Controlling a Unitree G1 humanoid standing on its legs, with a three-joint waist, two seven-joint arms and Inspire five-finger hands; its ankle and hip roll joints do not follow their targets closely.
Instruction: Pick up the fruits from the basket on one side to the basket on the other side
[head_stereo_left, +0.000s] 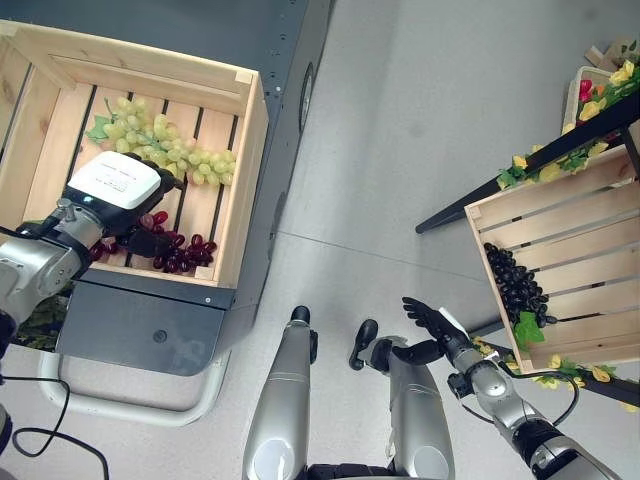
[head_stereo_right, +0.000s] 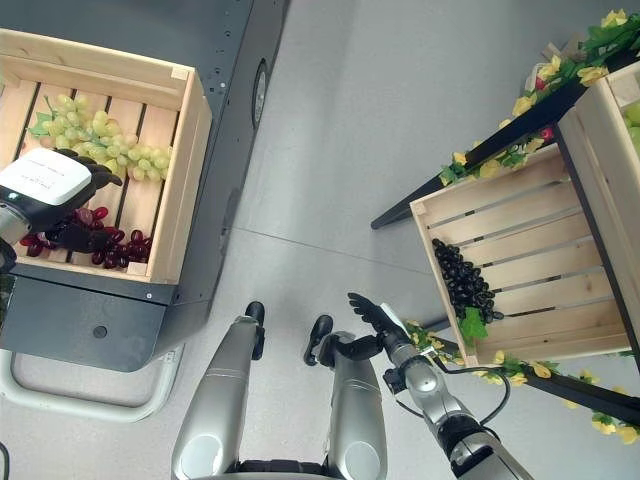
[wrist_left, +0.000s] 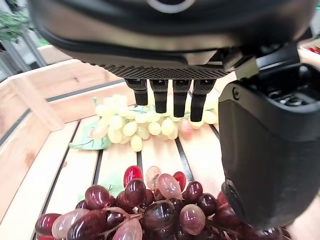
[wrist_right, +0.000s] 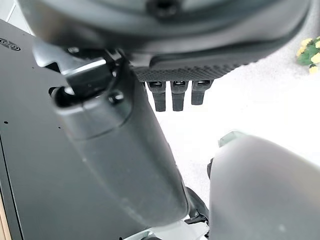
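A wooden crate (head_stereo_left: 250, 170) on my left holds a bunch of green grapes (head_stereo_left: 170, 150) and a bunch of red grapes (head_stereo_left: 185, 252). My left hand (head_stereo_left: 115, 185) is inside this crate, right over the red grapes (wrist_left: 150, 205). Its fingers (wrist_left: 160, 95) are straight and its thumb (wrist_left: 270, 160) stands apart beside the bunch, so the hand is open and holds nothing. A second wooden crate (head_stereo_left: 575, 215) on my right holds black grapes (head_stereo_left: 517, 285). My right hand (head_stereo_left: 432, 320) hangs low and open, short of that crate, its fingers (wrist_right: 172, 95) straight.
The left crate rests on a dark grey cart (head_stereo_left: 130, 325) with a white tubular base (head_stereo_left: 150, 405). The right crate sits on a black rack (head_stereo_left: 560, 150) trimmed with yellow flowers and leaves. Grey floor (head_stereo_left: 400, 130) lies between the two.
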